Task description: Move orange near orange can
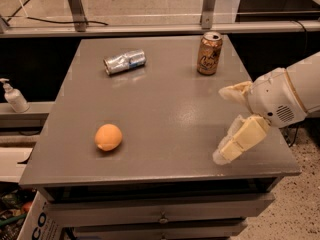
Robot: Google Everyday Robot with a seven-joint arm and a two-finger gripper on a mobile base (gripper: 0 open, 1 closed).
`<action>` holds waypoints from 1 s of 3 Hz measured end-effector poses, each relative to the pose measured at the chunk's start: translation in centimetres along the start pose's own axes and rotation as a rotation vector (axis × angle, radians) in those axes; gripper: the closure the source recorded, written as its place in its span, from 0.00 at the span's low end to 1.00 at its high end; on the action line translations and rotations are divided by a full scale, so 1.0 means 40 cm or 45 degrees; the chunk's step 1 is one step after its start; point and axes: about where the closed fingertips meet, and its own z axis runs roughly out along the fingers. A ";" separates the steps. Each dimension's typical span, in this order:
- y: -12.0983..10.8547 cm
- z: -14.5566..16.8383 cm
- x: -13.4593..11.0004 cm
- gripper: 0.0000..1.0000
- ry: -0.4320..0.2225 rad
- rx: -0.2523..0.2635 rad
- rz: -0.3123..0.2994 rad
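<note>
The orange (pixel 108 137) lies on the grey table (pixel 165 114) at the front left. The orange can (pixel 209 53) stands upright at the back right, with a silver top. My gripper (pixel 223 126) is open and empty over the table's right side, its two cream fingers (pixel 241 140) spread apart and pointing left. It is well to the right of the orange and in front of the can.
A dented silver and blue can (pixel 124 62) lies on its side at the back left. A white pump bottle (pixel 13 97) stands on a ledge left of the table. Metal posts and a rail run behind the table. Drawers sit below the front edge.
</note>
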 end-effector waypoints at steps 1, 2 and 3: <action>-0.001 0.021 0.017 0.00 -0.009 -0.005 -0.002; 0.023 0.105 -0.054 0.00 -0.242 -0.076 -0.009; 0.048 0.147 -0.147 0.00 -0.464 -0.140 0.000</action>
